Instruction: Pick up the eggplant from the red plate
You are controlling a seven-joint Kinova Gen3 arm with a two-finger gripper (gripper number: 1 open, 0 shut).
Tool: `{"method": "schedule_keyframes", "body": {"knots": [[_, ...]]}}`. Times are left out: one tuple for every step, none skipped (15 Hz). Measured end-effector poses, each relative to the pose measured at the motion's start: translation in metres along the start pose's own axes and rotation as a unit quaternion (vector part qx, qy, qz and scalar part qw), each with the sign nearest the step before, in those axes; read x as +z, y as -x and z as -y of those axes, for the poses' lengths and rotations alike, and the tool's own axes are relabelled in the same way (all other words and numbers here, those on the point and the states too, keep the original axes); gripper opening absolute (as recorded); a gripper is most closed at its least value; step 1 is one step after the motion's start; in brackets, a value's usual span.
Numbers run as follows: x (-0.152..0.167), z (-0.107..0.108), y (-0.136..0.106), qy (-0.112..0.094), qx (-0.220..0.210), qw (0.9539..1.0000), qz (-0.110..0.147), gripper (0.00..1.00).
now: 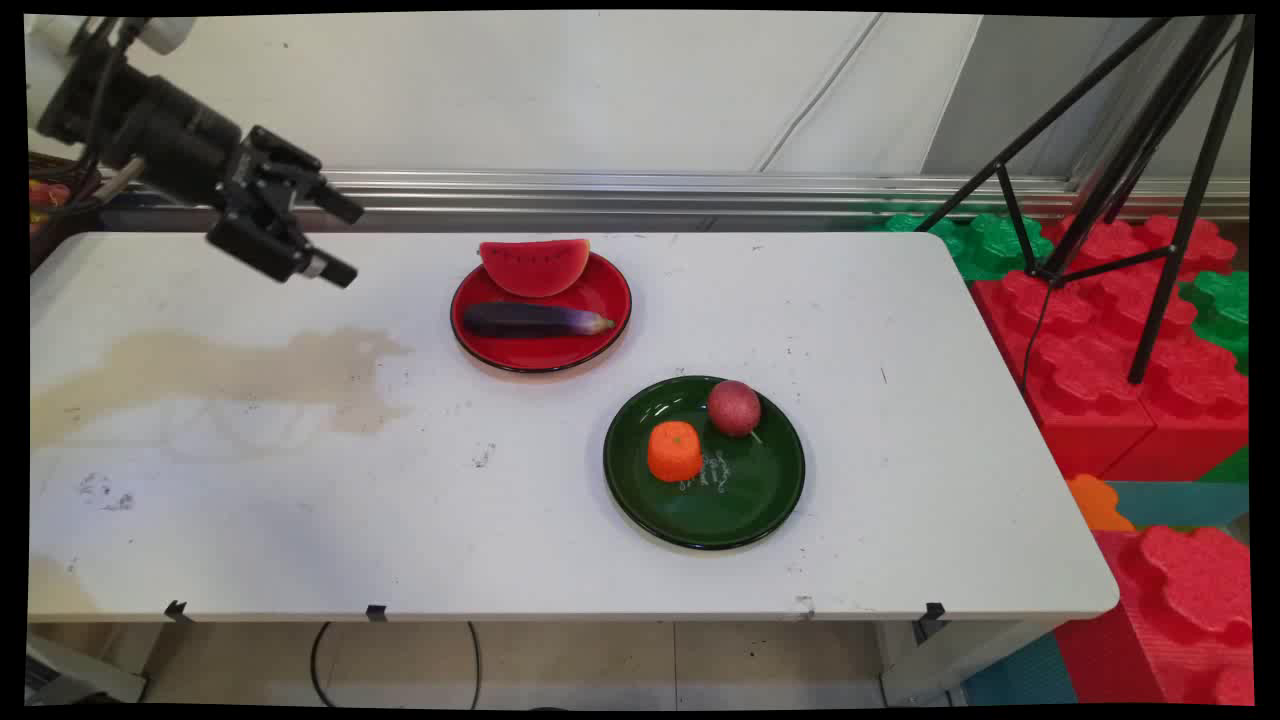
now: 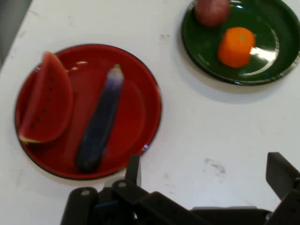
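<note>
My black gripper (image 1: 345, 238) hangs open in the air over the table's far left, holding nothing. To its right sits a red plate (image 1: 600, 300) carrying a watermelon slice (image 1: 533, 265) and a purple eggplant (image 1: 535, 320). In the hand view the red plate (image 2: 140, 89) lies just beyond my fingers (image 2: 133, 169), with the watermelon slice (image 2: 44, 101) on its left and the eggplant (image 2: 99, 124) down its middle. Farther right a green plate (image 1: 745, 500) holds an orange fruit (image 1: 674, 451) and a reddish round fruit (image 1: 734, 407); the green plate (image 2: 276, 70) shows at the hand view's top right.
A brownish stain (image 1: 220, 375) marks the white table (image 1: 400, 500) at the left. Off the table's right end stand a black tripod (image 1: 1120, 170) and big red and green foam blocks (image 1: 1100, 340). A metal rail (image 1: 700, 190) runs along the wall behind.
</note>
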Motion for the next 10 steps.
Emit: {"method": "schedule_keyframes", "body": {"knots": [[0.004,0.004,-0.003,-0.004,0.000,1.0000,-0.001,1.00],[0.009,0.008,-0.007,-0.008,0.001,1.0000,0.000,1.00],[0.016,0.014,-0.012,-0.011,0.004,0.9999,0.001,1.00],[0.023,0.018,-0.015,-0.014,0.008,0.9999,0.004,1.00],[0.028,0.021,-0.018,-0.016,0.010,0.9998,0.005,1.00],[0.035,0.026,-0.021,-0.018,0.013,0.9997,0.008,1.00],[0.044,0.032,-0.025,-0.020,0.018,0.9996,0.011,1.00],[0.053,0.037,-0.028,-0.021,0.023,0.9994,0.015,1.00],[0.062,0.042,-0.030,-0.021,0.027,0.9992,0.019,1.00],[0.072,0.047,-0.032,-0.021,0.032,0.9990,0.024,1.00]]}}
